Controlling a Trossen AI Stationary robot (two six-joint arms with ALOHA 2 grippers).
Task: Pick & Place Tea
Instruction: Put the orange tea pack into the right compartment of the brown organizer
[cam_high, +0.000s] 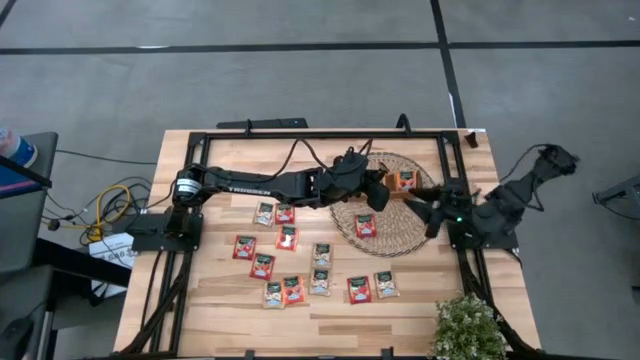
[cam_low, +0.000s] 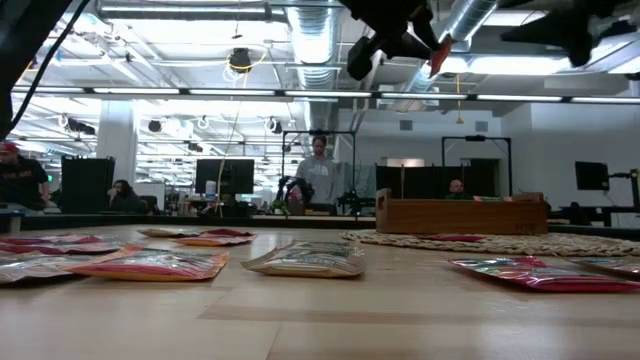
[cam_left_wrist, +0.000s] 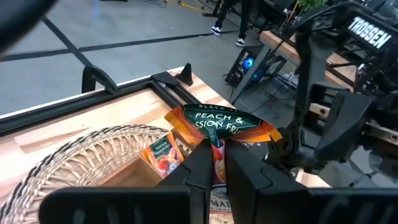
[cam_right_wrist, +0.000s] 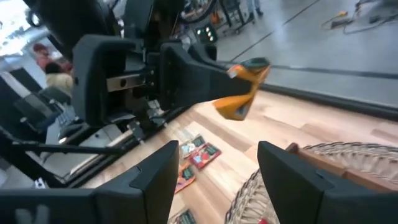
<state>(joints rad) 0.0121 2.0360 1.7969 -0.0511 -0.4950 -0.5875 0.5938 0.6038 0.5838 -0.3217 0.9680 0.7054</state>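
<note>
My left gripper reaches over the round wicker mat and is shut on an orange tea sachet, which also shows in the right wrist view. Another orange sachet lies below it in the wooden tray, which stands on the mat. A red sachet rests flat on the mat. Several red and pale sachets lie flat on the table's middle. My right gripper stands open at the mat's right edge, fingers apart, facing the held sachet and touching nothing. My left gripper pinches the orange sachet's lower part between its two fingers. The fingers come nearly level from the table's left. The sachet is buckled, its printed upper part fanning out past the fingertips. It is lifted clear above the tray and mat.
A potted plant stands at the table's near right corner. A black frame rail runs along the far edge. Bare wood lies near the front edge. People stand and sit in the room beyond.
</note>
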